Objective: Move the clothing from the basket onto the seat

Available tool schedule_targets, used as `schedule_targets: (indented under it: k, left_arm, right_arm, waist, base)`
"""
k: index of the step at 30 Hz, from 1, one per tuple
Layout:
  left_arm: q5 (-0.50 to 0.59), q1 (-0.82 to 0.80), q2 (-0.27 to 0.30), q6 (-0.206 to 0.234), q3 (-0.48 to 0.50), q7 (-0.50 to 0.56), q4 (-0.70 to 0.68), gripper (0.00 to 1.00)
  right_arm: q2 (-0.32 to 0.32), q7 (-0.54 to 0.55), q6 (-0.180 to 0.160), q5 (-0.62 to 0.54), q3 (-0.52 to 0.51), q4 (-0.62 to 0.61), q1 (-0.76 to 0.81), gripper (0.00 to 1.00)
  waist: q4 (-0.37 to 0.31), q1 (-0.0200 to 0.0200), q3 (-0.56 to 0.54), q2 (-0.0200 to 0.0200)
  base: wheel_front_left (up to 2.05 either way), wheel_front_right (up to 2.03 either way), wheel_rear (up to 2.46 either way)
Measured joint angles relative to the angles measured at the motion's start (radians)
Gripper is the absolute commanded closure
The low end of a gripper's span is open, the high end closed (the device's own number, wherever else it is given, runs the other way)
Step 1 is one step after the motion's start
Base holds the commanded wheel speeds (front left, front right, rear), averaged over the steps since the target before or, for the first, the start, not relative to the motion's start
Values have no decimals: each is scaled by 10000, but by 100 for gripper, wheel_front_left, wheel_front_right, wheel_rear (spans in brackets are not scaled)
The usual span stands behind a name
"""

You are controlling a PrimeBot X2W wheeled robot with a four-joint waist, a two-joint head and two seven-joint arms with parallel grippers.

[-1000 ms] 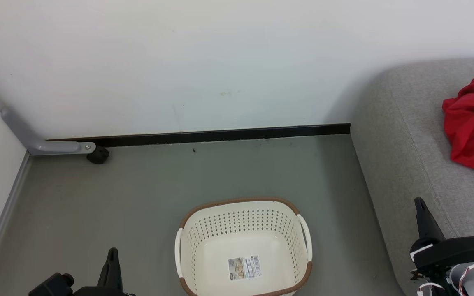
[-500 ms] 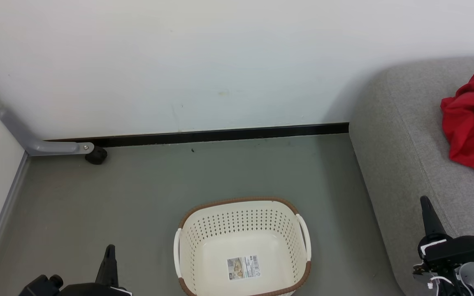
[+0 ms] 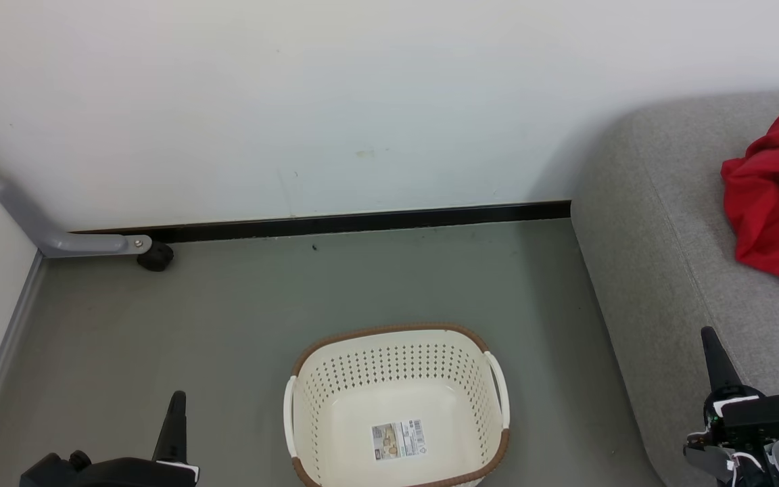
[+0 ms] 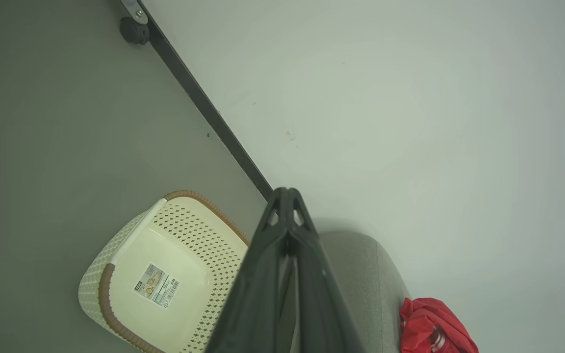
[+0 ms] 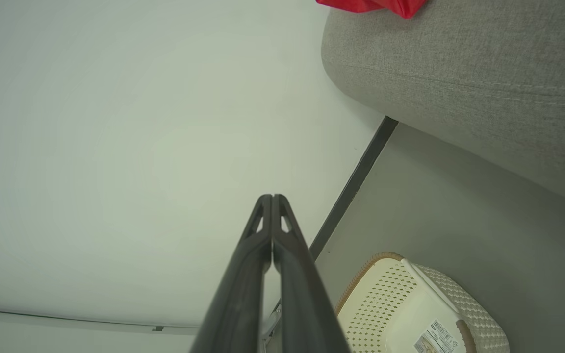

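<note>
A cream laundry basket [image 3: 396,406] stands empty on the floor; red clothing [image 3: 771,203] lies on the grey sofa seat [image 3: 660,223]. Left gripper [image 3: 176,412] and right gripper [image 3: 717,358] are closed, empty. The task does not look complete.

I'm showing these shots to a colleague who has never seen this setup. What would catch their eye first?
The bright red clothing stands out most, heaped on the grey seat at the right edge of the head view. Next comes the cream basket with its brown rim, standing on the grey-green floor near the bottom middle, a label sticker on its bare bottom.
</note>
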Motion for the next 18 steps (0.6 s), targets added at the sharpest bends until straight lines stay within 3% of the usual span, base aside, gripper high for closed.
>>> schedule_targets:
  k: [18]
  left_arm:
    - [-2512,-199,-71,-443,428,608,-134,100]
  right_arm:
    - [389,623,58,2038,-763,-272,192,100]
  waist:
    - [-64,0,18,0]
  base:
    - [0,0,0]
